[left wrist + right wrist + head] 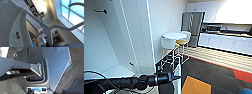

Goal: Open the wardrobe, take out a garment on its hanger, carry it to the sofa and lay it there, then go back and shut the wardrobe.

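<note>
Left wrist view — hanger (50, 28) apparently gripped by left fingers (50, 43), garment (11, 25) hanging beside.

the wardrobe (121, 37) runs past the frame's top; the garment (11, 27) is cropped.

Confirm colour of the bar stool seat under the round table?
Yellow seat on the stool, beside the white round table; head view shows it best.

You face a white wall (164, 22); round table (174, 35) and stools (168, 43) beside it, fridge (192, 23) and counter (226, 41) beyond, dark carpet (204, 72) with an orange patch (196, 86).
</note>
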Controlling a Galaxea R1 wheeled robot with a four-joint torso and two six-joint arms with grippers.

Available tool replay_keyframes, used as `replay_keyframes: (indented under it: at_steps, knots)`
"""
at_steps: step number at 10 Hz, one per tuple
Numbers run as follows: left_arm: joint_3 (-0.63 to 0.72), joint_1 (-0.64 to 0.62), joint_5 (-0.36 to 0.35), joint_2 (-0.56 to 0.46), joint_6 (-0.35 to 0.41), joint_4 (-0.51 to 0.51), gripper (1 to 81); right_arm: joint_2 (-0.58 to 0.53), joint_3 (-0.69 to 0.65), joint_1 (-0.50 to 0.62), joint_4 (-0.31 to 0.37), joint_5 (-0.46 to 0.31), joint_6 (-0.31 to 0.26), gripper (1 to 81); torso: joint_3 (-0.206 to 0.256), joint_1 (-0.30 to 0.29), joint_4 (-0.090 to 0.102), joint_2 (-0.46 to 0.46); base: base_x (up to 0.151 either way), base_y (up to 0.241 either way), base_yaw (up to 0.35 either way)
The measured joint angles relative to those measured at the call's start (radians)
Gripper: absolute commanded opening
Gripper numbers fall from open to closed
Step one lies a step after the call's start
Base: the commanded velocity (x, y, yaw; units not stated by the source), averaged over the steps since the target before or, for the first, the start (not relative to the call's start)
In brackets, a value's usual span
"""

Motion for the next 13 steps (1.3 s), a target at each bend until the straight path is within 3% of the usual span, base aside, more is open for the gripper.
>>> replay_keyframes:
  at_steps: [13]
  knots:
    - [0.023, 0.006, 0.0, -0.028, 0.0, 0.026, 1.0, 0.003, 0.001, -0.003, -0.001, 0.015, 0.0, 81.1, 0.0, 0.0, 0.0, 0.0, 0.0, 0.0, -0.225]
